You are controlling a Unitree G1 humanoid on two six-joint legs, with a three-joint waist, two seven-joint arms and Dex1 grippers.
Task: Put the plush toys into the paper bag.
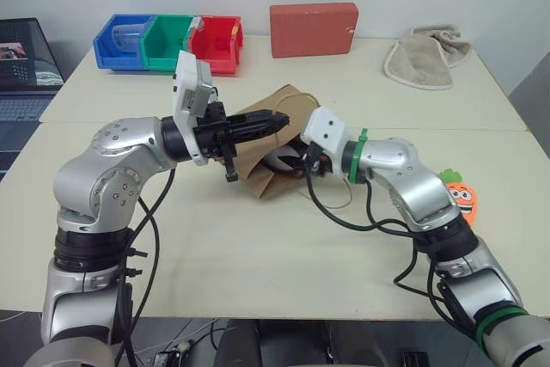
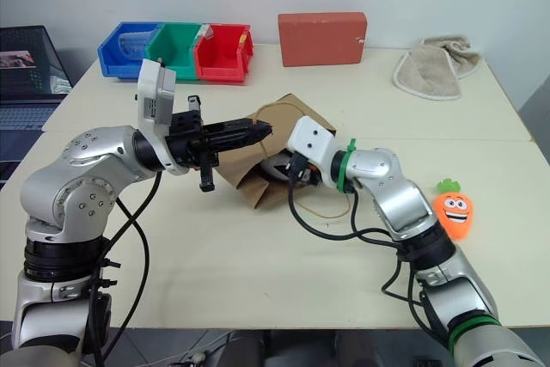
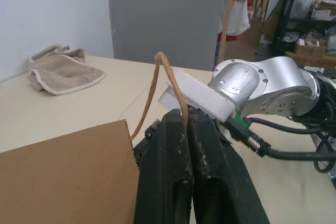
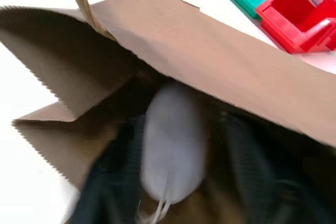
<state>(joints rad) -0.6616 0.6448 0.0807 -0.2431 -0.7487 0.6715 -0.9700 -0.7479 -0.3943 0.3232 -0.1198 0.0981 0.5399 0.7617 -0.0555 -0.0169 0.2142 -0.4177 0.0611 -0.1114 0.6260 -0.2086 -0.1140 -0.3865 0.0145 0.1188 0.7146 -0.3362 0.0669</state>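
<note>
The brown paper bag (image 1: 262, 176) lies on its side at the table's middle, mouth toward my right arm. My left gripper (image 3: 186, 116) is shut on one cord handle (image 3: 157, 77) and holds the upper edge of the mouth up. My right gripper (image 4: 178, 129) reaches into the mouth, fingers spread apart. The white egg-shaped plush toy (image 4: 173, 145) lies between them inside the bag, with a gap to one finger. The orange carrot plush toy (image 2: 453, 211) lies face up on the table to the right, beside my right forearm.
A red box (image 1: 314, 29) stands at the back centre. Blue, green and red bins (image 1: 168, 40) sit at the back left, a beige towel (image 1: 427, 56) at the back right. A laptop (image 1: 26, 66) is far left. The bag's other handle (image 1: 331, 199) loops on the table.
</note>
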